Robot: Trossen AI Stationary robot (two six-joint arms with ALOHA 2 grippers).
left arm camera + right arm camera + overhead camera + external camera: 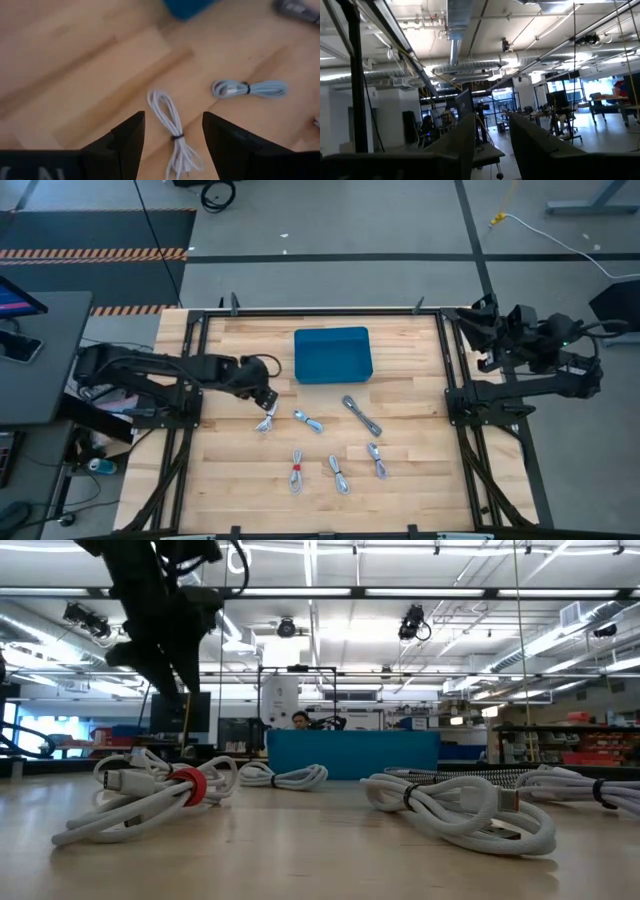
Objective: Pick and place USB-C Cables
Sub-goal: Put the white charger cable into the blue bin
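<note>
The left gripper (266,402) hangs with fingers spread over a white cable (172,131), which lies loose on the table (410,440) directly beneath, between the fingertips. Just beyond it lies a second cable (308,420); four more sit farther out across the boards, one with a red band (296,471). The blue bin (333,354) stands near, beyond the gripper, with bare wood between. The right gripper (490,145) waits at the table's far right edge, fingers parted, facing the room.

Bright ceiling strip lights (330,590) glare at twelve o'clock, casting soft shadows; the left wrist view is blurred.
</note>
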